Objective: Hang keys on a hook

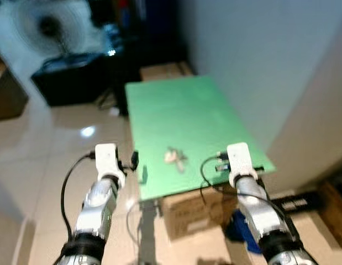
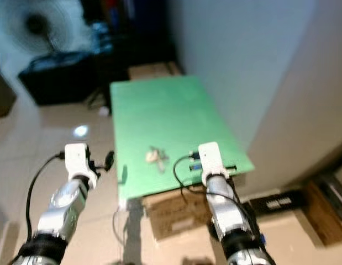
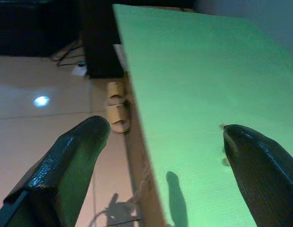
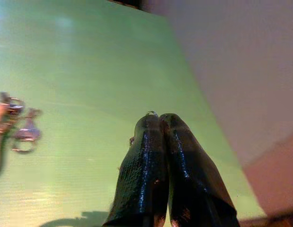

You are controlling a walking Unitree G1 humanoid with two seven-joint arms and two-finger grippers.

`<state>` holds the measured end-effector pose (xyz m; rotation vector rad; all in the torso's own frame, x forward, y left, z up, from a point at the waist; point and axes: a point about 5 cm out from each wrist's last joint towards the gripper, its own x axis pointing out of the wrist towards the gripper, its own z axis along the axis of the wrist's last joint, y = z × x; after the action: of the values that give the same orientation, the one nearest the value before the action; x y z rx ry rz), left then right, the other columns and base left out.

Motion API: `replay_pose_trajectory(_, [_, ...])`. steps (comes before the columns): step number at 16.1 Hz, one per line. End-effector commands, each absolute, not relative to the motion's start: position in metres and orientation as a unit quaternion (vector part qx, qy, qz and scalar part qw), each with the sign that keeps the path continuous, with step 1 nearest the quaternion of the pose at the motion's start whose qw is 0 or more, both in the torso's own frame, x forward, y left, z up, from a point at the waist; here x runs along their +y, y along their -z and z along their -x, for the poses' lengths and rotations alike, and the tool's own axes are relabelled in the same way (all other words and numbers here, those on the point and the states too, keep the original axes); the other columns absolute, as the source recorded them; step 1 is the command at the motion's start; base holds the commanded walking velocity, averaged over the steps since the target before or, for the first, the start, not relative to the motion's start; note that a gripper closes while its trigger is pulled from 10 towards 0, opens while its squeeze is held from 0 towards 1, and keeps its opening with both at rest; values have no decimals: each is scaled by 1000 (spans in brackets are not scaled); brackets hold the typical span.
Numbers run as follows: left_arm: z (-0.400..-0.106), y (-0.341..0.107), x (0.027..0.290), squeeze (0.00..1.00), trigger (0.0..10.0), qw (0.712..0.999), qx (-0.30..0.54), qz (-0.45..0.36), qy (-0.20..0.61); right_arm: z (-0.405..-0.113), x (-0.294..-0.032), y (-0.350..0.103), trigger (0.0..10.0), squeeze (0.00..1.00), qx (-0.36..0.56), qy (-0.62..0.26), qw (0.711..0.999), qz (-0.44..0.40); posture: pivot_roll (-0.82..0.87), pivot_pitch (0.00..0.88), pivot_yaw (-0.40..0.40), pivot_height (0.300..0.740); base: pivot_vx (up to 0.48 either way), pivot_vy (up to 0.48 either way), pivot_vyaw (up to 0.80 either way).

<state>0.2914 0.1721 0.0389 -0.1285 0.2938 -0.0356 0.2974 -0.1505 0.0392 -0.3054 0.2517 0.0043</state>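
one green table (image 1: 187, 110), one key bunch (image 1: 175, 158), two grippers

The two eye views look forward and down from head height onto a green table (image 1: 182, 116) standing against a pale wall (image 1: 259, 49), both arms reaching in from below, and they share almost the same scene with a slight sideways shift. The left wrist view looks low along its fingers (image 3: 66, 165) at the table's near left edge and the tiled floor (image 3: 37, 123) beside it. The right wrist view sits close above the tabletop, with the wall on the right, and shares the keys (image 4: 18, 127) with the eye views.
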Motion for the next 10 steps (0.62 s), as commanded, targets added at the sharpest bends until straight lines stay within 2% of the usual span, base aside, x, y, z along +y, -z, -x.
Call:
replay_pose_trajectory(1, [-292,-40,173,0,10000,987,146,59,16,-299,-149,-41,0,0,120,-4,982,145,-200,0,82,740,0,0,800])
replay_pose_trajectory(10, [-289,-40,172,0,10000,988,144,50,14,-302,-145,-39,0,0,130,-15,980,152,-175,0,66,740,0,0,800])
